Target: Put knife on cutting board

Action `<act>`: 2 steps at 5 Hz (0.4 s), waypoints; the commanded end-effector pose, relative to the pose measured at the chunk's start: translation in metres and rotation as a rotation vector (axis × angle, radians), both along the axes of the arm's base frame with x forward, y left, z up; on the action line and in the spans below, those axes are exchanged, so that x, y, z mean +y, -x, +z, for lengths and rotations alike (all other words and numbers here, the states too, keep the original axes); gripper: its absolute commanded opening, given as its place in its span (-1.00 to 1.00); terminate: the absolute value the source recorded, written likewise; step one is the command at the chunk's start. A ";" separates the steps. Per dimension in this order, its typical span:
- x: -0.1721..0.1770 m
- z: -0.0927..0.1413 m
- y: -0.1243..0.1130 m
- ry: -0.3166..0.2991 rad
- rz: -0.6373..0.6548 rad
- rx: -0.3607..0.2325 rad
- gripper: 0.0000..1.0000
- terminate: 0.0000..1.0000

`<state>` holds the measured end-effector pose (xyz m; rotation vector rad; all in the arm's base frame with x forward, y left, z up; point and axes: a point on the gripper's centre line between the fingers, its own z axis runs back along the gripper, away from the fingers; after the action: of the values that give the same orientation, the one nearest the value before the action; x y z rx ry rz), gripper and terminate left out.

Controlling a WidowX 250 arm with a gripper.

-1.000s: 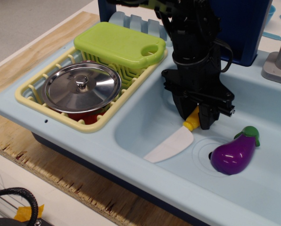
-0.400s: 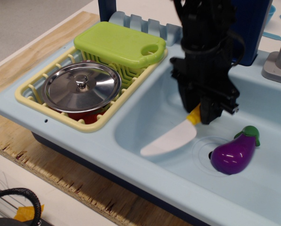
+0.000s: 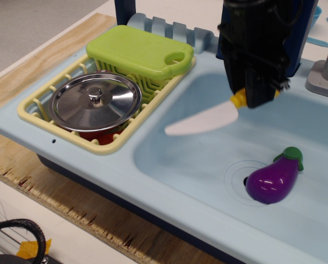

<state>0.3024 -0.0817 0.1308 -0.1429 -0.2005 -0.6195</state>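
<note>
Clearly the pick-up part is done: the gripper is pinched on the yellow handle of the knife, and the knife hangs in the air above the sink, its white blade sticking out level toward the cutting board. Nothing of the blade touches the sink floor or wall as far as can be seen; most of the handle is hidden between the black fingers.

What is left, by my judgement, is the carry and the set-down. The cutting board lies on the far end of the cream rack, beyond the sink's left rim from the knife, and its top is bare, so there is open room to land the knife flat. The blade tip is near the board's corner with the handle hole but apart from it, and looks to sit about level with the board's top or a little below; how much height it needs to gain I cannot tell from one view.

Edges to mind on the way to the board: the sink's left rim, the rack's raised rim just past it, and the board's own thick rounded edge, which the blade tip would meet first if it travels too low. The steel lid lies in the rack just on the near side of the board, so a drift that way would put the knife over the lid instead. The eggplant by the drain is well apart from the board and out of the path.
</note>
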 end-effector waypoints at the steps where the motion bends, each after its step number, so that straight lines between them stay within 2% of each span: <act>1: 0.013 0.043 -0.008 -0.047 -0.105 -0.058 -1.00 -1.00; 2: 0.020 0.063 -0.005 -0.113 -0.194 -0.117 -1.00 -1.00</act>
<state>0.3048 -0.0584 0.1792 -0.0360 -0.2025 -0.8543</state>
